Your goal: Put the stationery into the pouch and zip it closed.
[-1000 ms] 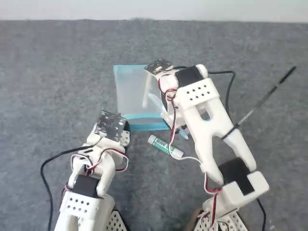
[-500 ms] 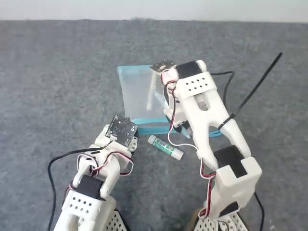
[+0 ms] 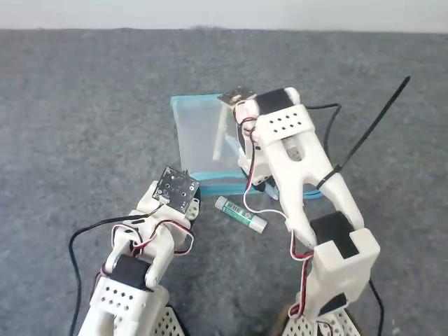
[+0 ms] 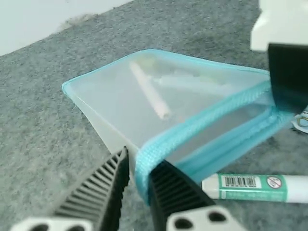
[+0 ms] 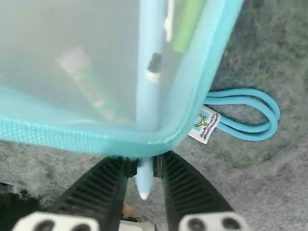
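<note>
The pouch lay flat on the grey table, its open mouth turned towards the two arms. The left pincer was pinching one corner of the zipper edge. This grip probably served to anchor the pouch and keep the mouth lifted while the other arm loaded it.

The right pincer was pressed together on the tip end of a blue pen. Most of the pen's length showed through the clear wall, already inside the pouch. Only the tip stuck out past the zipper edge, between the jaws. Holding the pen by that end would let the arm push it in along its length. A pale stick and a green item also lay inside.

A marker with a green label lay on the table just beside the mouth, between the two arms and outside the pouch. By that showing the filling was not finished and the zip was not yet drawn. The blue loop at the pouch's near right corner lay slack on the table.
</note>
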You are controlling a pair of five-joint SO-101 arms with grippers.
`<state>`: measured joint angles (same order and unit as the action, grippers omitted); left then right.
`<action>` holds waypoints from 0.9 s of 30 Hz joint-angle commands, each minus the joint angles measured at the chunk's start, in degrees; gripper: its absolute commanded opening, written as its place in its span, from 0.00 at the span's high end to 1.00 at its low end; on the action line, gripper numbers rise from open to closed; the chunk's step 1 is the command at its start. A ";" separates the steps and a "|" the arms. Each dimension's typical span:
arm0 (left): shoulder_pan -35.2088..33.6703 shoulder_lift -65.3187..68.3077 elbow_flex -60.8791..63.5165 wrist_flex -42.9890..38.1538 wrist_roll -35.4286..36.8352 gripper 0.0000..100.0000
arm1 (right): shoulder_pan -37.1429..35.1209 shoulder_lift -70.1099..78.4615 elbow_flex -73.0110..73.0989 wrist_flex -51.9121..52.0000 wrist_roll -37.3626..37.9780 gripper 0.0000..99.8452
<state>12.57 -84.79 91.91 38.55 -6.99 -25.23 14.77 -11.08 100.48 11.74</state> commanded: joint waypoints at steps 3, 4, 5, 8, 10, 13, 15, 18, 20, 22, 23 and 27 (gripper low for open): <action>-0.09 0.26 -1.27 -0.35 -0.62 0.99 | -4.44 -6.29 -4.13 -0.84 -0.44 0.80; -0.18 0.26 -1.27 -0.35 -0.62 0.99 | -4.88 -6.81 -4.13 -2.07 -0.62 0.80; -0.26 0.26 -1.19 -0.35 -0.62 0.99 | -5.32 -7.43 -4.13 -3.47 -0.62 0.80; -0.35 0.26 -1.01 -0.26 -0.70 0.99 | -5.76 -10.07 -4.13 -6.11 -0.79 0.82; -0.35 0.26 -1.01 -0.26 -0.70 0.99 | -5.41 -13.32 -4.13 -6.29 -0.53 0.82; -0.35 0.26 -1.01 -0.26 -0.70 0.99 | -5.41 -20.35 -3.34 -5.76 -0.35 0.82; -0.35 0.18 -1.01 -0.26 -0.70 0.99 | -5.41 -25.98 -1.23 -5.85 0.44 0.82; -0.35 0.18 -1.01 -0.26 -0.79 0.99 | -5.58 -34.59 5.45 -7.25 4.31 0.82; -0.35 0.18 -1.01 -0.26 -0.79 0.99 | -5.41 -39.78 12.48 -9.36 6.24 0.82; -0.35 0.18 -1.01 -0.26 -0.79 0.99 | -5.32 -44.18 21.01 -12.70 7.38 0.82; -0.35 0.18 -1.01 -0.26 -0.79 0.99 | -5.32 -46.29 25.67 -15.08 7.74 0.82; -0.35 0.18 -1.01 -0.18 -0.53 0.99 | -4.26 -53.05 43.78 -24.92 7.82 0.82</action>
<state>12.22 -84.79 91.91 38.55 -7.43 -30.15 -32.18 21.80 82.37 18.51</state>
